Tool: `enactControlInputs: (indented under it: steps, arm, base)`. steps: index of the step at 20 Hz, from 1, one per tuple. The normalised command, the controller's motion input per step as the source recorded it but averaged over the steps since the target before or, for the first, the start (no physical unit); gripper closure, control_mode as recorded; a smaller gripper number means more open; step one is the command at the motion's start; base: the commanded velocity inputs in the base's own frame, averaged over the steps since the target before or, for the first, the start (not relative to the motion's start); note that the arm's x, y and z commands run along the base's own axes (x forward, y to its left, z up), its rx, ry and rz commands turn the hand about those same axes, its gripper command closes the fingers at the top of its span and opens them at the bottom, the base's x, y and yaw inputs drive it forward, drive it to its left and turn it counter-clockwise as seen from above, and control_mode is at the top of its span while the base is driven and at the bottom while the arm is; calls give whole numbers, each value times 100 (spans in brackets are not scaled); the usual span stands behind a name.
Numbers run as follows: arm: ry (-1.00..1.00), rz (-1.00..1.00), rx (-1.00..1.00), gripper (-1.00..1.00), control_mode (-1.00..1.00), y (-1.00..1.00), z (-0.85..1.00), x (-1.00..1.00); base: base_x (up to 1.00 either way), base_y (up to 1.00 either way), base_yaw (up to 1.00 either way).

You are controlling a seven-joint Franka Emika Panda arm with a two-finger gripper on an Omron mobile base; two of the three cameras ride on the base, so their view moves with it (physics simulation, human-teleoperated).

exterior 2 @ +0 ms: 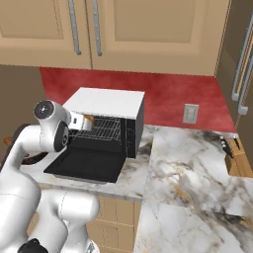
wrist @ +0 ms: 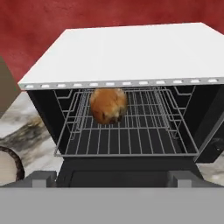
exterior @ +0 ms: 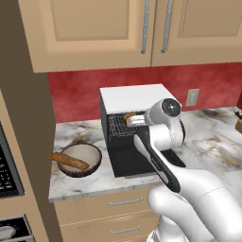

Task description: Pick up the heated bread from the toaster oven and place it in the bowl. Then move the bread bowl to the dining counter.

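One gripper (wrist: pixel 106 178), fingers spread wide, empty, before the dropped door. One toaster oven (wrist: pixel 131 52): one heated bread (wrist: pixel 108 105) on its wire rack, left of centre. One bowl (exterior: pixel 79 159) beside it holding one baguette (exterior: pixel 69 161).

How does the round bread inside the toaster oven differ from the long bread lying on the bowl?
The heated bread is a short, roundish lump; the baguette is a long, thin stick. The heated bread sits on the wire rack inside the toaster oven; the baguette lies across the bowl, with one end jutting past its rim. Both are brown, and both lie untouched by the gripper.
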Motion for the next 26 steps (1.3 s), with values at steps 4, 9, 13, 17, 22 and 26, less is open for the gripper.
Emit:
enactControlInputs:
  steps: [4,9,13,17,22,26]
  arm:
    - [-35,0,0,-100,-100,0,-94,-3]
    - [-31,0,-2,-100,-100,2,-14,2]
    - [-1,0,0,-100,-100,0,0,12]
    - [0,0,0,-100,-100,0,0,9]
    - [0,0,0,-100,-100,0,0,10]
    - [0,0,0,-100,-100,0,0,8]
  base:
    - [0,0,0]
    - [0,0,0]
    - [0,0,0]
    - [0,0,0]
    - [0,0,0]
    - [0,0,0]
